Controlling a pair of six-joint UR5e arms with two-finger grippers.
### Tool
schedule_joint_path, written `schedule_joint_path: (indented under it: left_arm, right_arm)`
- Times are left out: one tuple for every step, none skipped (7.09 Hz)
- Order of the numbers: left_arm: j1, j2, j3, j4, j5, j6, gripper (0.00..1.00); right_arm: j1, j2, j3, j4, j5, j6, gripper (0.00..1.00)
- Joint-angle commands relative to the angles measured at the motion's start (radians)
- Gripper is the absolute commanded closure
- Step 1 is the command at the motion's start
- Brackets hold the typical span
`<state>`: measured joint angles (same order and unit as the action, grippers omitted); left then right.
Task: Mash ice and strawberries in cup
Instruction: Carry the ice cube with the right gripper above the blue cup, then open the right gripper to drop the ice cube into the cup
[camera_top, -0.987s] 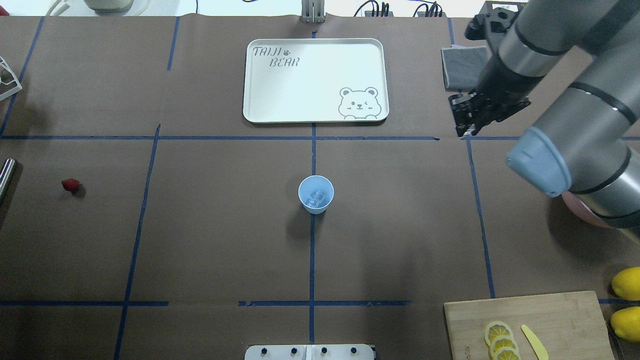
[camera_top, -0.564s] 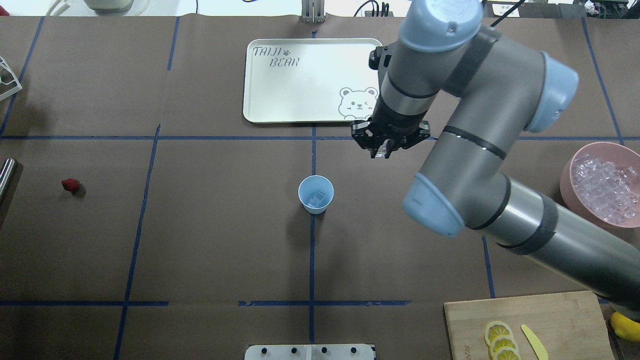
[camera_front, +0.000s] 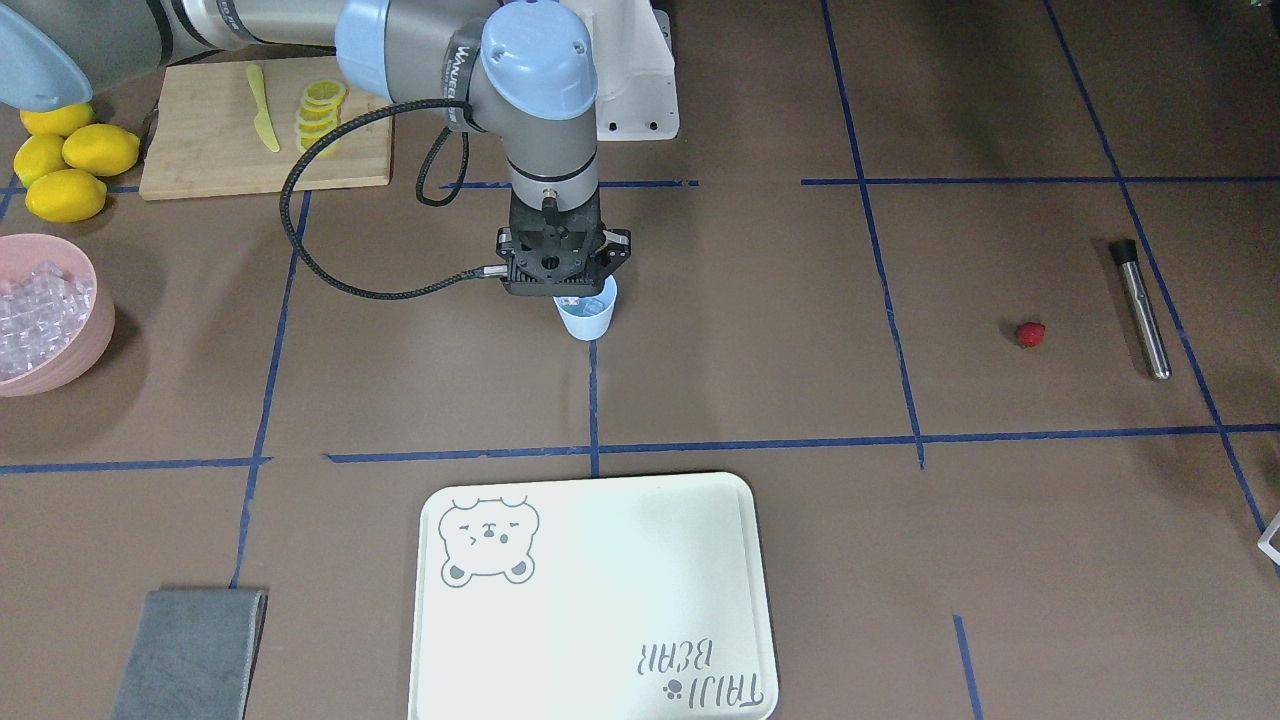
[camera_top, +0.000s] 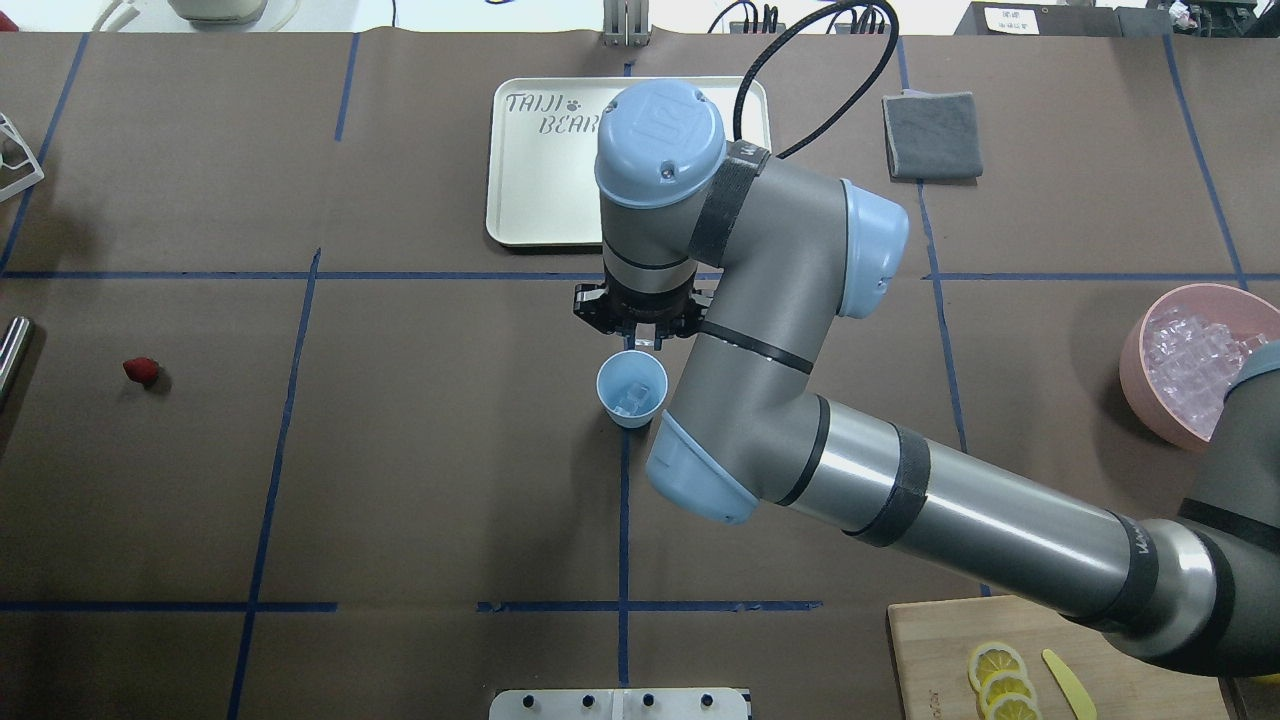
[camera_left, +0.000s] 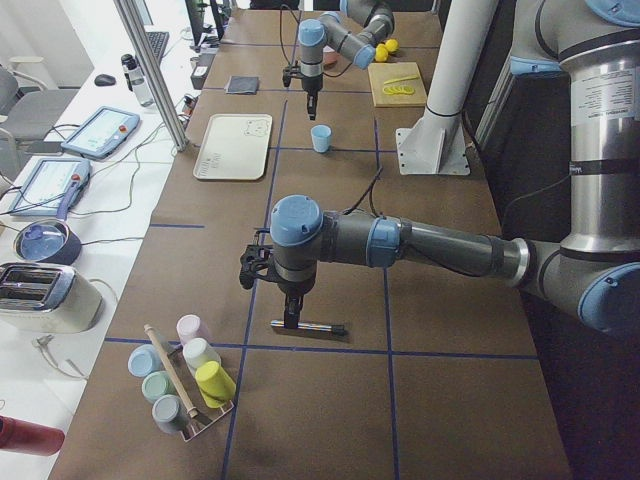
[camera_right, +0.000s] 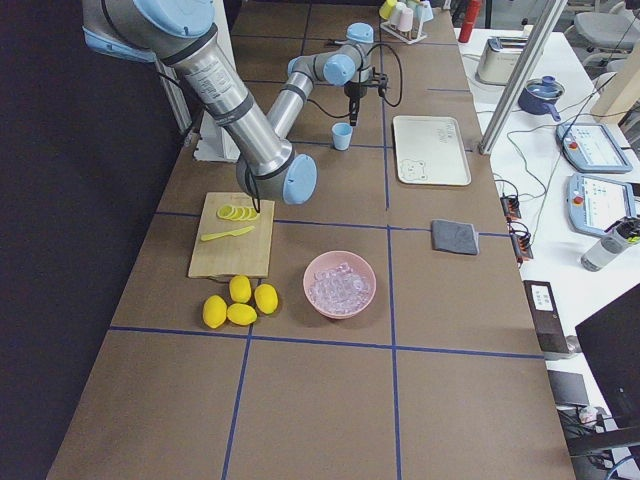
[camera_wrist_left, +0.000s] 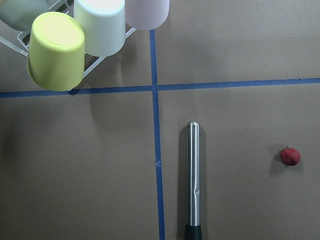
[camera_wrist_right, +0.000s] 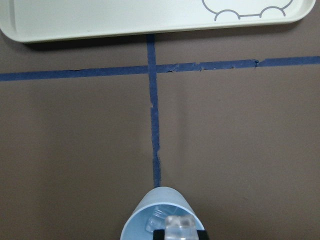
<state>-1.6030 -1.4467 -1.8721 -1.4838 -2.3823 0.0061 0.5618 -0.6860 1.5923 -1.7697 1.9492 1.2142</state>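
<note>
The right gripper hangs just above the far rim of the cup, its fingers closed narrowly on a clear ice cube. More ice lies inside the cup directly below. The strawberry lies well apart from this gripper, toward the robot's left, near a steel rod. The left gripper hovers over that rod; its opening cannot be determined.
</note>
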Motion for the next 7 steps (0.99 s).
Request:
schedule_joint_path:
  left_arm:
    - [0.0,0.0,0.002,-0.003,0.0,0.0,0.0]
    - [0.002,0.0,0.002,-0.003,0.0,0.0,0.0]
    - [0.002,0.0,0.002,-0.003,0.0,0.0,0.0]
    - [0.0,0.0,0.002,-0.001,-0.002,0.0,0.0]
    - [0.0,0.0,0.002,-0.003,0.0,0.0,0.0]
    - [0.0,0.0,0.002,-0.003,0.0,0.0,0.0]
    - [0.0,0.0,0.002,-0.003,0.0,0.0,0.0]
  right_arm:
    - [-0.029,0.005,-0.006,0.001,-0.004,0.021,0.98]
    - [-0.036,0.003,-0.009,0.001,-0.006,0.027,0.98]
    - [-0.037,0.003,-0.015,0.001,-0.018,0.028,0.97]
    - [-0.039,0.003,-0.017,0.001,-0.018,0.028,0.92]
    - [-0.039,0.005,-0.017,0.003,-0.018,0.028,0.79]
    - [-0.039,0.005,-0.017,0.003,-0.018,0.028,0.54]
    - [-0.039,0.005,-0.017,0.004,-0.018,0.028,0.37]
